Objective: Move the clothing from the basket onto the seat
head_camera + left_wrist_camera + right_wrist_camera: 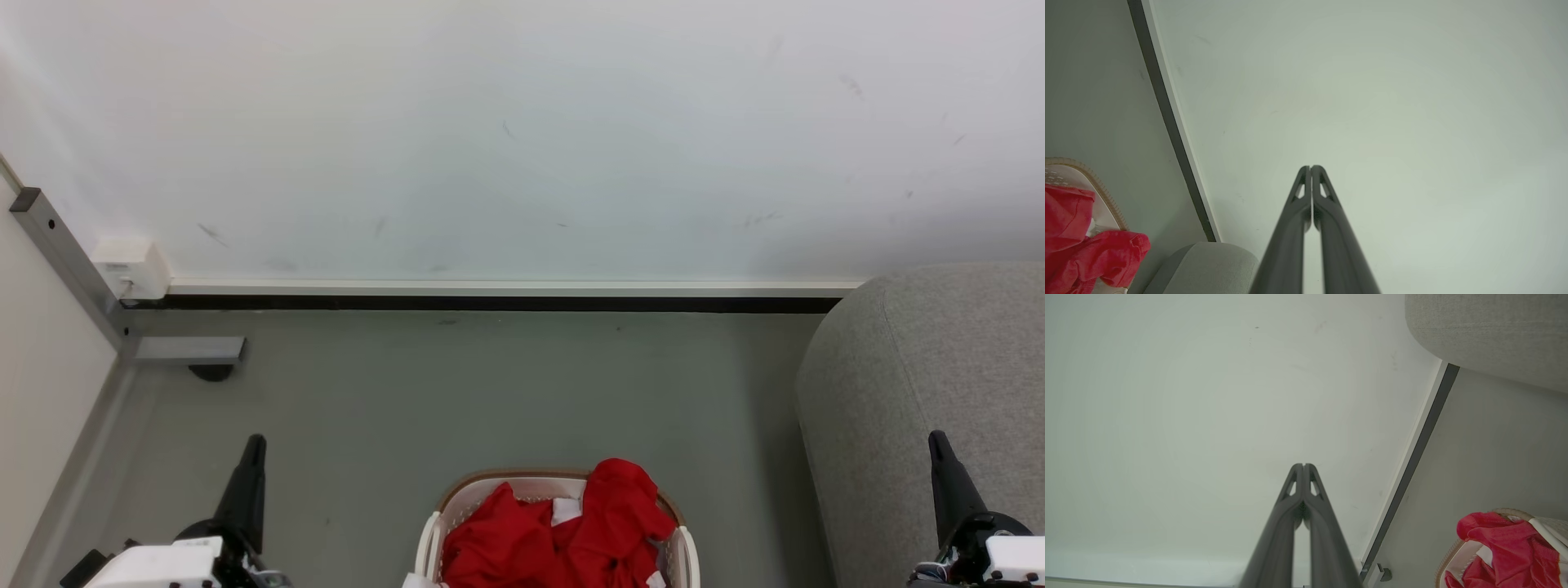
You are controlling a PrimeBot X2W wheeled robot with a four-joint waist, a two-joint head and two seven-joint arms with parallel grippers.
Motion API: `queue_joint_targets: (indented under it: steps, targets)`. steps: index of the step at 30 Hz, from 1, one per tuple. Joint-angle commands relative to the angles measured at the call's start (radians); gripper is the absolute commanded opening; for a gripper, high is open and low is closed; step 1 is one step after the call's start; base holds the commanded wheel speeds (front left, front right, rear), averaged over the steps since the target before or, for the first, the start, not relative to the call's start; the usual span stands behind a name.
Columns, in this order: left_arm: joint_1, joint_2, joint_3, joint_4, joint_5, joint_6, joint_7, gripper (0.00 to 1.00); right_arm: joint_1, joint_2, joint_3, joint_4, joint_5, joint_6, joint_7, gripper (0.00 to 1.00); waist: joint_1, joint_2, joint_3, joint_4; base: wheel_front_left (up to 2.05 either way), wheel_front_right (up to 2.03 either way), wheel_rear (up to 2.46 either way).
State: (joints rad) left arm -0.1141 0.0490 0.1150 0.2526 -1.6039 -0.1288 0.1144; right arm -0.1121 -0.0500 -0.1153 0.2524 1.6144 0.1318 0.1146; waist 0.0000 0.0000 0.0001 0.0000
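Note:
Bright red clothing (563, 531) with small white patches is heaped in the white, brown-rimmed basket (522, 483) at the bottom centre of the head view, on the grey floor. One red piece drapes over the basket's far right rim. The grey seat (914, 392) fills the right side. My left gripper (255, 445) is shut at the lower left, well left of the basket, and holds nothing. At the lower right, in front of the seat, my right gripper (937, 441) is shut and holds nothing. In the wrist views the left gripper (1310, 167) and right gripper (1304, 465) point at the wall, with clothing (1081, 241) (1502, 547), basket (1094, 179) (1453, 559) and seat (1208, 265) (1490, 330) at the edges.
A white wall (522, 131) with a dark baseboard (490, 303) runs behind the basket. At the left stand a grey metal post (65, 261), a white box (131, 265) on the wall and a metal foot (192, 349) on the floor. Open floor lies between basket and wall.

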Motion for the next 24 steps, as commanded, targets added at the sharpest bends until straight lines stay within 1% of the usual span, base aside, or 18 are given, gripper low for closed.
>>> queue_joint_targets:
  steps: [1,7,8,13,19,24]
  targets:
    - [-0.007,0.002,0.002,-0.002,-0.015,-0.004,0.004,0.00,-0.010,-0.001,-0.003,-0.002,-0.007,-0.002,0.003,0.00,0.0000,0.0000,0.000,0.000,0.00,0.00,0.00]
    - [-0.007,0.002,0.002,-0.002,-0.015,-0.004,0.004,0.00,-0.010,-0.001,-0.003,-0.002,-0.007,-0.002,0.003,0.00,0.0000,0.0000,0.000,0.000,0.00,0.00,0.00]
    - [0.000,0.000,0.000,0.000,0.000,0.000,0.000,1.00,0.000,0.000,0.000,0.000,0.000,0.000,0.000,1.00,0.0000,0.0000,0.000,0.000,0.00,0.00,0.00]
    - [0.030,-0.009,-0.003,0.031,0.001,0.003,-0.004,1.00,0.029,0.010,0.009,0.027,0.001,0.000,-0.005,1.00,0.0000,0.0000,0.000,0.000,0.00,0.00,0.00]
    - [0.028,-0.006,-0.009,0.007,0.006,0.002,-0.031,1.00,0.030,0.009,0.039,-0.006,0.015,0.000,-0.037,1.00,0.0000,0.0000,0.001,-0.001,0.00,0.00,0.00]
    - [0.026,-0.001,-0.017,-0.008,0.031,0.002,-0.058,1.00,0.030,0.008,0.061,-0.025,-0.010,0.000,-0.061,1.00,0.0000,0.0000,0.001,-0.001,0.00,0.00,0.00]
